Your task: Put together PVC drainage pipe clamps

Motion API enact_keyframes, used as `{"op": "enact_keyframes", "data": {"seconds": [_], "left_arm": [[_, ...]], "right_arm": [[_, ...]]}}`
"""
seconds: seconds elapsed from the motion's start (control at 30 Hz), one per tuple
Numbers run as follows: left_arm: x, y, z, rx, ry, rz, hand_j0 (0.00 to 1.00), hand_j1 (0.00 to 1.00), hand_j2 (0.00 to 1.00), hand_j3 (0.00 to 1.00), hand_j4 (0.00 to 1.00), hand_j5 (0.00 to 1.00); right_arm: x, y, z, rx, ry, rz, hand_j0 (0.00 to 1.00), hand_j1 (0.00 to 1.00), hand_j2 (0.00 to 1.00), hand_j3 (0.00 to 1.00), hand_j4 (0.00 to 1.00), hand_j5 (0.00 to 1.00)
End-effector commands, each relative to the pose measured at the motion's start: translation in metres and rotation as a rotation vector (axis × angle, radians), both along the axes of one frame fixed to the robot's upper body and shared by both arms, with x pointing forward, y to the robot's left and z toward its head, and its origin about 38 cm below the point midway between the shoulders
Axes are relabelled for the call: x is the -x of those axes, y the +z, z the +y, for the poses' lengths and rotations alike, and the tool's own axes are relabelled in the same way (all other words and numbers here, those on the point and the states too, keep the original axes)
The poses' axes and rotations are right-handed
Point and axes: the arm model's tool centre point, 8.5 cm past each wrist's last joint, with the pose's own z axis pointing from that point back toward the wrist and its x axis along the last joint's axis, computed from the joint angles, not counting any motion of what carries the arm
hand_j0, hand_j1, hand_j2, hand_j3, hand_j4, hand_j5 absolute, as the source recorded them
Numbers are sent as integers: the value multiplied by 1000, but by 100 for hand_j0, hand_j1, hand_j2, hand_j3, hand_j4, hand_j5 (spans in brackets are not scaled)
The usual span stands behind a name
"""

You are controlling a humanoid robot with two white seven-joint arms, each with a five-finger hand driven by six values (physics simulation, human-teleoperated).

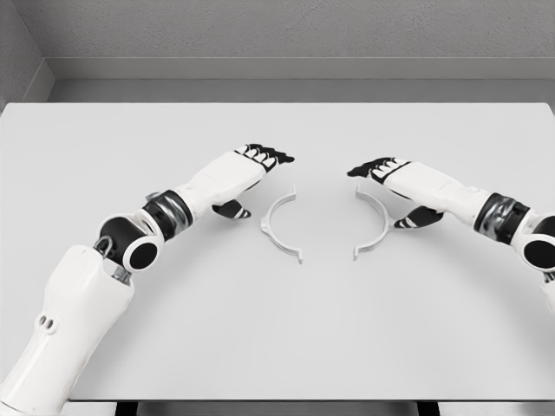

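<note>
Two white half-ring clamp pieces lie flat on the grey table [277, 329], facing each other with a gap between them. The left clamp half [277, 225] curves open to the right; the right clamp half [375, 223] curves open to the left. My left hand [257, 173] hovers just left of and behind the left half, fingers relaxed and extended, thumb hanging down, holding nothing. My right hand [388, 179] mirrors it behind the right half, its black fingertips pointing toward the middle, holding nothing.
The table's far edge stands a little short of a grey wall at the back. The near edge runs along the bottom of the view, with dark table legs showing below it.
</note>
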Motion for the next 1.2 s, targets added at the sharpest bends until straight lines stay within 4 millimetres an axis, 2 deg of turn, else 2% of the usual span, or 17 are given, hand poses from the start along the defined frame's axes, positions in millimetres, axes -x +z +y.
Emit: {"op": "enact_keyframes", "data": {"seconds": [0.0,0.37,0.5,1.17], "left_arm": [[0,1,1,4,1,0,100,100,100,100,100,100],[-2,-2,5,-5,11,7,100,100,100,100,100,100],[-8,-6,9,-13,25,22,100,100,100,100,100,100],[-8,-6,8,-11,28,22,100,100,100,100,100,100]], "right_arm": [[-1,1,-3,3,-6,-1,100,100,100,100,100,100],[-6,-12,-7,29,-36,23,100,100,100,100,100,100],[-6,-11,-7,28,-35,20,100,100,100,100,100,100],[-5,-10,5,-3,-14,14,100,100,100,100,100,100]]}}
